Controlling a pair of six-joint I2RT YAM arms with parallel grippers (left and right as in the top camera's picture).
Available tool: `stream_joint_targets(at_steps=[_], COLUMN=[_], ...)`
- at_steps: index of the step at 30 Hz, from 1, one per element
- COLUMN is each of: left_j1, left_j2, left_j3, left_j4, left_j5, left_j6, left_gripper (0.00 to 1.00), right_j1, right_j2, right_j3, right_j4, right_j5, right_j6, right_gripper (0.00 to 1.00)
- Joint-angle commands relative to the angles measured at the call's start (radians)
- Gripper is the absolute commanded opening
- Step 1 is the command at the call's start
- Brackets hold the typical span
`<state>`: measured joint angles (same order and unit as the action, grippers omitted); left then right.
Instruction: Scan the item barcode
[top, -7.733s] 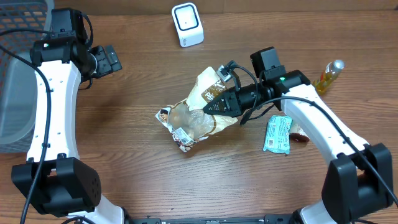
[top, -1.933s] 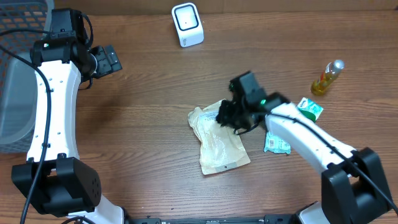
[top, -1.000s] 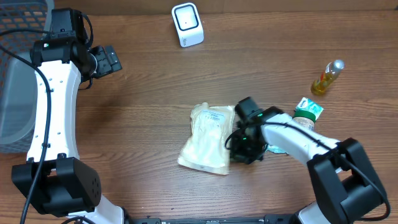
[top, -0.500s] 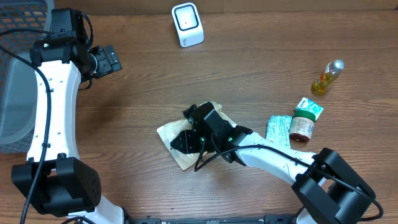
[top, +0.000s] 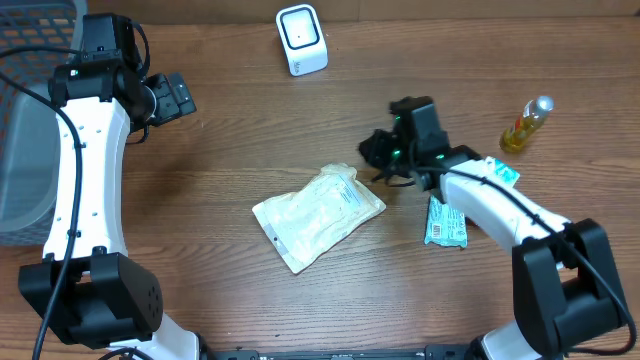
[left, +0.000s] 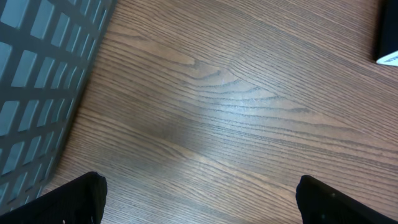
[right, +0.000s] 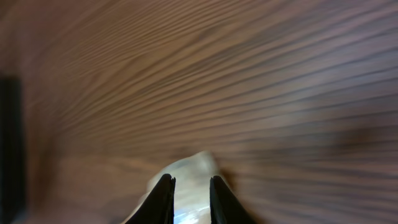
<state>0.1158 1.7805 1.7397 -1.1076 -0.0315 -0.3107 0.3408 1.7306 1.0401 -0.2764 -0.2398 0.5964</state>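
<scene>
Overhead, the pouch (top: 320, 215) lies flat on the tabletop (top: 230, 150), well in front of the white scanner (top: 301, 40) and a little to its right. Its pale face is up, and a small printed label (top: 345, 195) sits at the end nearer the scanner. Half a second ago the right arm was stretched over the pouch with its gripper down on it. Now the right gripper (top: 372, 152) has drawn back to a spot between pouch and scanner, further right of the scanner than the pouch is, near the pouch's corner but apart from it.

The right wrist view is smeared by motion. It shows the gripper (right: 189, 180) almost closed, with only a thin gap between the fingers. A pale corner of the pouch shows beyond the tips, not pinched as far as I can tell.

The left gripper (top: 178, 97) hangs well to the left of the scanner, spread fully wide and empty. Its wrist view shows bare wood between the fingers (left: 81, 199) and the grey basket (left: 37, 93) at one side.

Several seconds back the pouch was carried with its brown printed side up, so it has been turned over and let go. That likely puts the label, and perhaps the barcode, on the upward face, though the print is too small to read.

The scan itself looks not yet done, since the pouch is nowhere near the scanner's window. I judge the next need is a fresh hold on the pouch's edge that leaves the label uncovered.
</scene>
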Motion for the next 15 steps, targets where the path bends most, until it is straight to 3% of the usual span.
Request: stream_joint_targets(at_steps=[1,7,9,10,15], left_j1=[0.002,0.002,0.002,0.002,0.002], left_j2=[0.003,0.003,0.003,0.003,0.003], left_j3=[-0.004,-0.004,-0.004,-0.004,-0.004], left_j4=[0.001,0.001,0.001,0.001,0.001], left_j5=[-0.005,-0.005,-0.005,-0.005,-0.005], left_j6=[0.019,0.019,0.019,0.019,0.019], left_gripper=[1.0,1.0,1.0,1.0,0.99], right_j1=[-0.021,-0.016,-0.014,-0.014,-0.013], right_j2=[0.062,0.168,0.179,0.179,0.179], right_j3=[0.008,0.008,0.008,0.008,0.008], right_j4=[-0.025,-0.056,-0.079,-0.116,-0.374], right_j5=[0.047,-0.026,-0.104,-0.138,-0.202], right_j6=[-0.021,-0.017,-0.016,-0.006,0.054], right_gripper=[0.18,0.22,0.16,0.11,0.1])
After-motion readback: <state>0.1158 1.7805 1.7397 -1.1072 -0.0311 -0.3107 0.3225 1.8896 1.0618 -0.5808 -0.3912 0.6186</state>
